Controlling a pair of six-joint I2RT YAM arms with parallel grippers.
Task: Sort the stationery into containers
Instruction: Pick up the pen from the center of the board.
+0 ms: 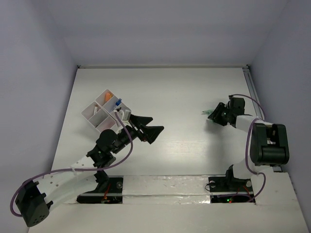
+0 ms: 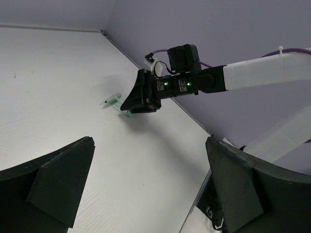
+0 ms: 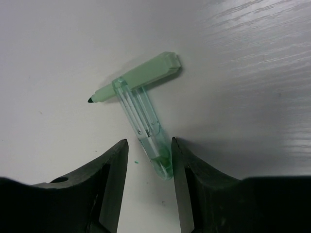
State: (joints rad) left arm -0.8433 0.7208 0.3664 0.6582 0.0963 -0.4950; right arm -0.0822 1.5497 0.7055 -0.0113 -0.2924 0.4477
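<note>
Green marker flat, tip leftward

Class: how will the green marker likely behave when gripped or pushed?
The marker looks like stiff plastic, probably light. Its body seems flat-sided, so it should slide rather than roll. The clear cap lies loose, crosswise against it, so a nudge would likely part them.

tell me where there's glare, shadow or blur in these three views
Top external: even, soft light, no hard shadows on the table. Left wrist: the left gripper is dark with little detail, the green marker small and soft. Right wrist: the marker is sharp, bright sheen on the table upper right, soft shadow beside the right gripper.
</note>
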